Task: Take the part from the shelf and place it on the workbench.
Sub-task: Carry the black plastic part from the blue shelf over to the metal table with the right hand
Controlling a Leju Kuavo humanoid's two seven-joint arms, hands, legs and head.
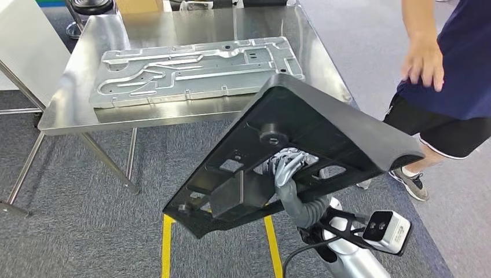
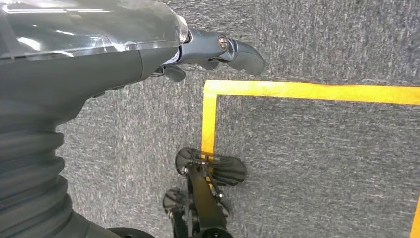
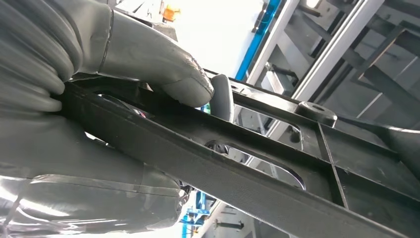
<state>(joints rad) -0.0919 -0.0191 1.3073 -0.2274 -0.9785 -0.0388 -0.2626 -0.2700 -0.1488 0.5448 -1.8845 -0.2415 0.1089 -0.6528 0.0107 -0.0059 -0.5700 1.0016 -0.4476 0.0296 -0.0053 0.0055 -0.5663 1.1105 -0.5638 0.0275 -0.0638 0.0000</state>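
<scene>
right robot hand [image 1: 288, 168] grips the black part [image 1: 301, 145] through an opening in its ribbed underside, carried tilted, short of the bench [image 1: 75, 110]. metal plate [image 1: 197, 69] occupies the bench middle. left robot hand [image 2: 218, 52] hangs, holding nothing, fingers loosely apart.

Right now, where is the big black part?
In the head view, the black part is held up by the right hand, tilted in the air just in front of the workbench, near the silver plate.
</scene>
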